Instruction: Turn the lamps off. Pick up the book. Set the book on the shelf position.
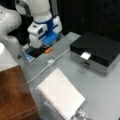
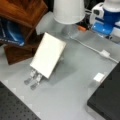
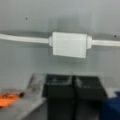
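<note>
The book [image 1: 61,96] [image 2: 47,55], a white spiral-bound notebook, leans tilted on a small metal stand [image 2: 33,77]. The shelf position [image 1: 13,95] [image 2: 22,11] is the dark reddish-brown wooden block beside it. A white lamp shade [image 2: 68,10] stands behind the book. Its white cord runs across the table through an inline switch [image 1: 50,61] [image 2: 105,53] [image 3: 69,44]. My gripper [image 3: 73,82] [image 1: 40,51] hovers shut and empty just short of that switch, without touching it. It is far from the book.
A black-topped grey metal box [image 1: 96,51] [image 2: 107,100] with a small white tag [image 1: 85,55] sits on the same side of the cord as the book. A small orange item [image 1: 48,50] [image 2: 81,28] lies near the gripper. A blue book [image 2: 10,33] is tucked under the wooden block.
</note>
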### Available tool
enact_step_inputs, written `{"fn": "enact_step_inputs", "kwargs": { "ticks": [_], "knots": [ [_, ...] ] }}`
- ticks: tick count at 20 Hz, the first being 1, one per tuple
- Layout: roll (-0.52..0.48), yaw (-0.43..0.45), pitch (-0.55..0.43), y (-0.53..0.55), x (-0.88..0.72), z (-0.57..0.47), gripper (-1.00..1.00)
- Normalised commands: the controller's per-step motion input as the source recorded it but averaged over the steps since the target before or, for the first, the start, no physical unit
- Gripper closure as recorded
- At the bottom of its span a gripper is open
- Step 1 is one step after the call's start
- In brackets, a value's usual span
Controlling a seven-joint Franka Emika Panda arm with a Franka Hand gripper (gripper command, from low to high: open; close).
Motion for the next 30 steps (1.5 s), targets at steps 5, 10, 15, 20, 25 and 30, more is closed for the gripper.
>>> {"fn": "enact_step_inputs", "kwargs": {
  "ticks": [5, 10, 15, 20, 25, 30],
  "knots": [
    [-0.142, 0.064, 0.235, -0.09, 0.26, 0.22, -1.00],
    [-0.178, 0.108, 0.241, -0.09, 0.26, 0.18, -1.00],
    [-0.294, 0.125, 0.333, -0.01, 0.34, 0.23, -1.00],
    [-0.404, 0.084, 0.448, 0.06, 0.47, 0.32, -1.00],
    [-0.508, 0.012, 0.502, 0.08, 0.68, 0.40, -1.00],
    [-0.412, -0.055, 0.503, 0.01, 0.89, 0.36, -1.00]
  ]
}}
